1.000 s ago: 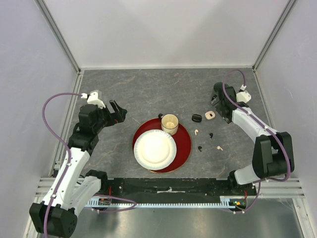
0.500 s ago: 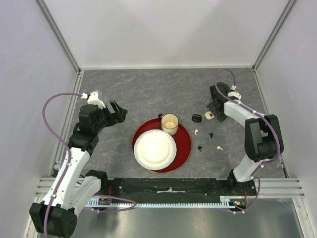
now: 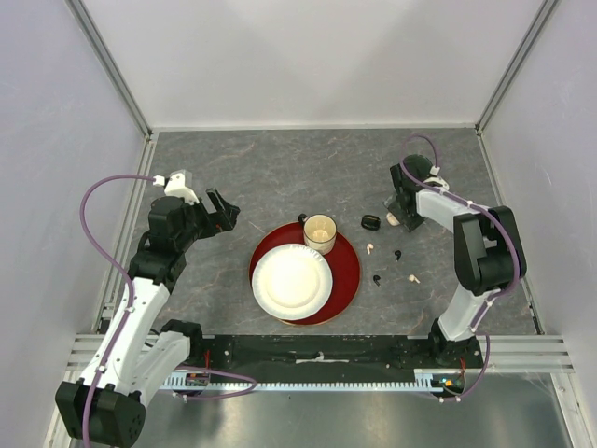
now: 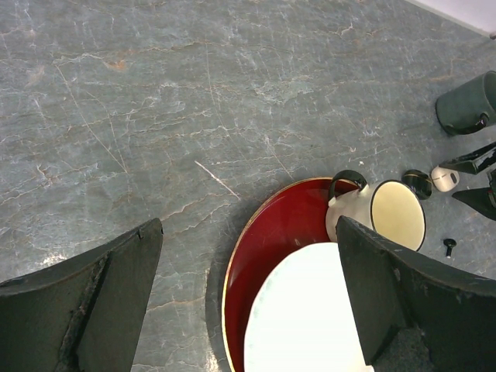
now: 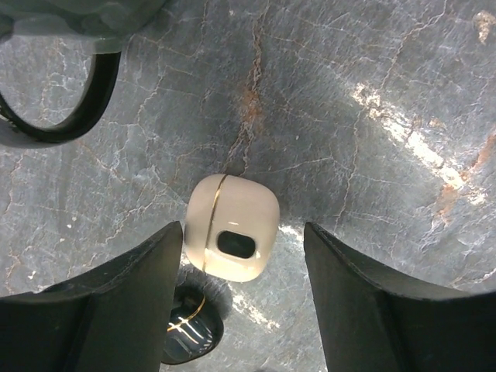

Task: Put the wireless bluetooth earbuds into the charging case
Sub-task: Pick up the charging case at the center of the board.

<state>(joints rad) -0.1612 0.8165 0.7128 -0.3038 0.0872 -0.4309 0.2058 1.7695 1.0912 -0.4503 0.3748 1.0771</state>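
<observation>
Four earbuds lie loose on the table (image 3: 280, 168), right of the red tray (image 3: 347, 271): the upper white earbud (image 3: 370, 248), the upper black earbud (image 3: 398, 253), the lower black earbud (image 3: 377, 278) and the lower white earbud (image 3: 412, 277), all outside both cases. Your right gripper (image 5: 242, 232) hangs over the white case (image 5: 232, 213), jaws spread either side of it with a gap on one side; the black case (image 3: 370, 222) sits just beside. Your left gripper (image 4: 249, 229) stands wide and holds nothing, left of the tray.

Red tray (image 3: 350, 266), wht paper plate (image 3: 292, 280) on it (near-left), cream mug (image 3: 320, 231) at far rim
</observation>
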